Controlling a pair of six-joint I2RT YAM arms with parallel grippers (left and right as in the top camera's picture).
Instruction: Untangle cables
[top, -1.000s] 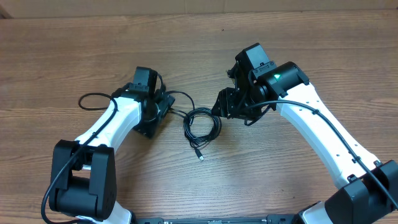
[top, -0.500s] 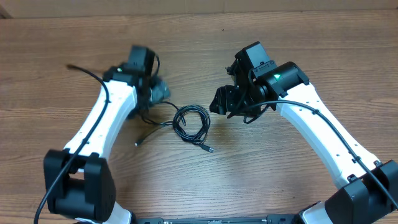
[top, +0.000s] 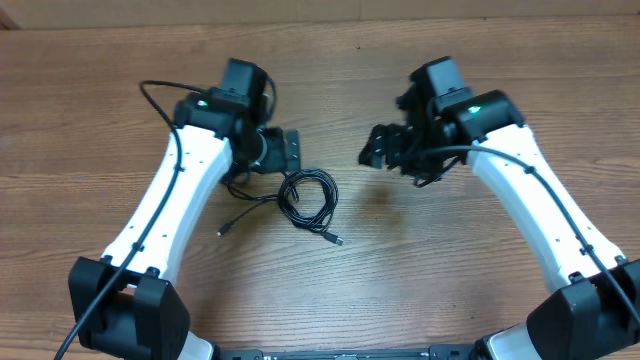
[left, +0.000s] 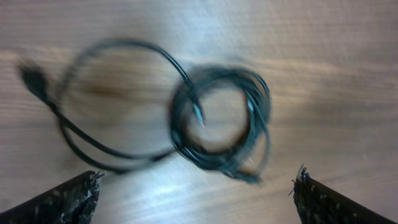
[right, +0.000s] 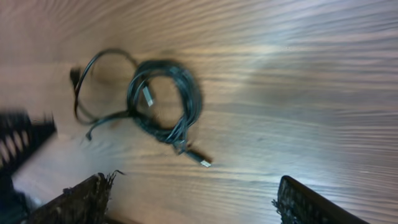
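Note:
The cables (top: 332, 196) lie on the wooden table as one thin black coil with loose tails. One plug end (top: 336, 240) points toward the front, and another tail end (top: 222, 230) lies at the left. My left gripper (top: 291, 150) hovers open just behind the coil, touching nothing. My right gripper (top: 377, 152) is open, off to the coil's right and apart from it. The left wrist view shows the blurred cables (left: 260, 109) and a side loop (left: 93, 59) ahead of my open fingers (left: 68, 202). In the right wrist view the cables (right: 194, 99) and a silver plug (right: 203, 162) lie beyond my empty fingers (right: 311, 202).
The wooden table (top: 450, 280) runs under everything. The thicker black wire (top: 160, 90) of the left arm loops behind it. In the right wrist view the left gripper (right: 18, 143) shows at the left edge.
The right gripper has opened wider and drawn back to the right, away from the coil. The coil was dragged left with a tail pulled out. The left gripper swung back right beside it.

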